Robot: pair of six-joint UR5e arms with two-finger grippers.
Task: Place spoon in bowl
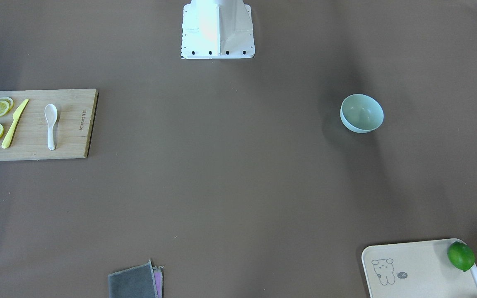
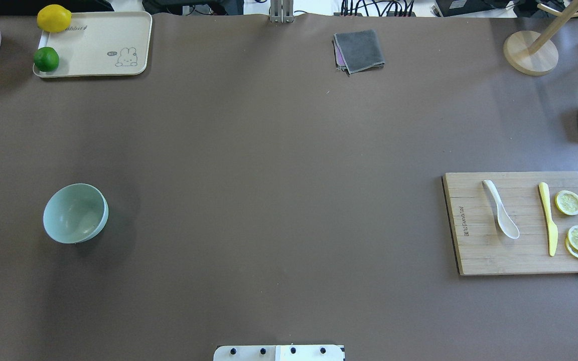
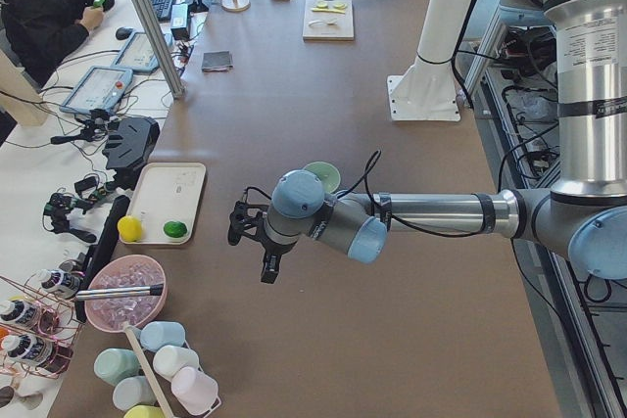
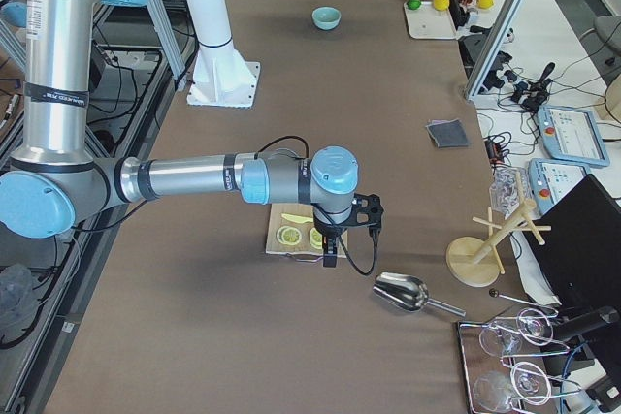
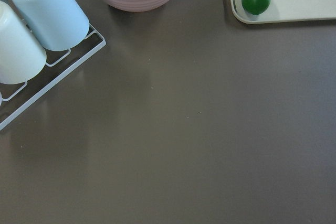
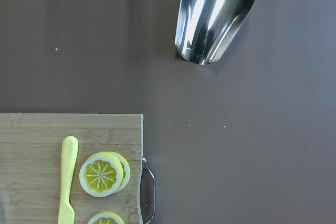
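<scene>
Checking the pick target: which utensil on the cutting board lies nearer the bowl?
The white spoon, on the side of the cutting board facing the mint-green bowl; the yellow knife lies farther off, beside the lemon slices.

Counted 1 spoon (image 2: 500,210), 2 bowls (image 2: 75,213), 1 knife (image 2: 547,218), 1 cutting board (image 2: 474,250), 1 tray (image 2: 93,50), 1 lime (image 2: 46,59), 1 whole lemon (image 2: 54,18); lemon slices (image 2: 569,202) looked like 3, overlapped.

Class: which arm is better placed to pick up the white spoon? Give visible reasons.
Right. The glossy white soup spoon lies on the bamboo cutting board, beside which the right gripper hangs; the left gripper hangs at the table's opposite end.
</scene>
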